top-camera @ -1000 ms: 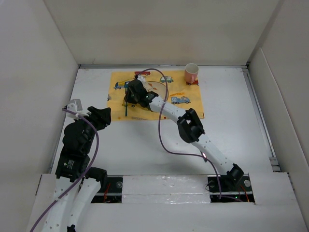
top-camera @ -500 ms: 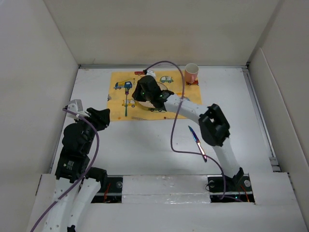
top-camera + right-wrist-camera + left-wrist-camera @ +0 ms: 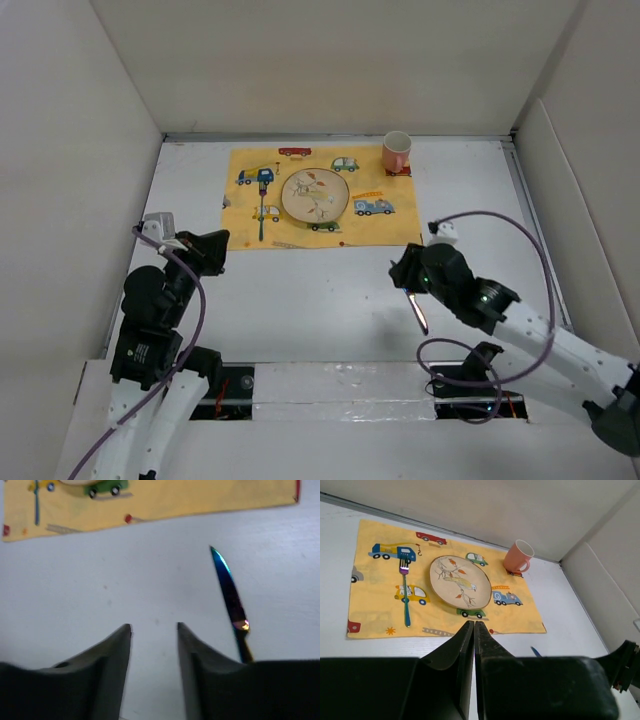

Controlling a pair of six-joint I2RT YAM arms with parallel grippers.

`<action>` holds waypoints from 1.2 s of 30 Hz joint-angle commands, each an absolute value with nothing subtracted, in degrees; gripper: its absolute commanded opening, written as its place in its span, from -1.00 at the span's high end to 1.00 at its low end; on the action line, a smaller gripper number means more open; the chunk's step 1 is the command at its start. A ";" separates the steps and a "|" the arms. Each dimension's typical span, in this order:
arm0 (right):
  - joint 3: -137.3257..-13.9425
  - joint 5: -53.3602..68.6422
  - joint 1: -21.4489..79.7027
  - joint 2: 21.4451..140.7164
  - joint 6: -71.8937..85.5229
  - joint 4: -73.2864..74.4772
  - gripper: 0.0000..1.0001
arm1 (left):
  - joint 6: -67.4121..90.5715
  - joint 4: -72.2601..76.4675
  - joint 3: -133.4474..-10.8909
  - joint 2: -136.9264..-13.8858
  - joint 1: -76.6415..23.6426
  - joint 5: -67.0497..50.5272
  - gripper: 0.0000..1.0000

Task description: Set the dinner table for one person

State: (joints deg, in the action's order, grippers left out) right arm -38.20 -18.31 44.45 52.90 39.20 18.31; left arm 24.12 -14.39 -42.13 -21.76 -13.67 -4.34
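Observation:
The white dinner table (image 3: 300,290) carries a yellow placemat (image 3: 390,225) at the back. On the placemat lie a patterned plate (image 3: 315,195) and, left of it, a blue-handled fork (image 3: 262,215). A pink mug (image 3: 396,152) stands at the placemat's far right corner. An iridescent blue knife (image 3: 416,310) lies on the bare table near the front right. My right gripper (image 3: 408,270) is open and empty just above the knife's tip; in the right wrist view the knife (image 3: 230,595) lies right of my gripper (image 3: 154,626). My left gripper (image 3: 215,245) is shut and empty near the placemat's front left corner.
Off-white wall panels border the table on the left, back and right. In the left wrist view my gripper (image 3: 474,624) points at the plate (image 3: 460,581), with the fork (image 3: 405,592), mug (image 3: 518,557) and knife tip (image 3: 535,651) in sight. A purple cable loops from each arm.
My right arm has drawn back from over the fork and plate to the front right, beside the knife. The plate now shows fully. The left arm has shifted only slightly.

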 commanded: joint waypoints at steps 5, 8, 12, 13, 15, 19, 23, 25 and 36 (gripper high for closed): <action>-31.03 -13.02 38.15 36.56 48.95 34.72 -0.37 | 23.20 -11.51 -43.68 -19.43 -15.12 -5.01 0.87; -29.53 -9.24 34.56 40.68 48.96 34.19 -0.45 | 23.12 -11.78 -43.77 -18.37 -15.64 -4.48 0.86; -32.16 -7.30 31.47 48.68 45.97 34.45 -0.57 | 23.03 -12.30 -43.94 -17.32 -16.17 -3.60 0.86; -33.39 -6.77 30.16 49.82 44.66 34.11 -0.58 | 23.03 -12.39 -43.95 -16.79 -16.69 -3.43 0.86; -34.19 -5.29 28.31 52.98 43.34 33.49 -0.65 | 22.77 -12.65 -43.95 -16.61 -16.70 -3.08 0.86; -35.07 -0.88 22.42 59.40 37.29 31.73 -0.66 | 22.50 -12.92 -44.21 -16.26 -17.75 -2.38 0.87; -37.08 6.41 18.72 67.05 33.05 31.64 -0.65 | 22.15 -13.18 -44.38 -16.17 -18.28 -1.67 0.87; -38.05 7.38 18.72 70.64 32.26 32.25 -0.65 | 22.15 -13.27 -44.38 -16.08 -18.28 -1.67 0.87; -40.52 7.21 28.47 77.61 36.12 31.47 -0.38 | 22.06 -13.54 -44.47 -15.73 -18.28 -1.32 0.87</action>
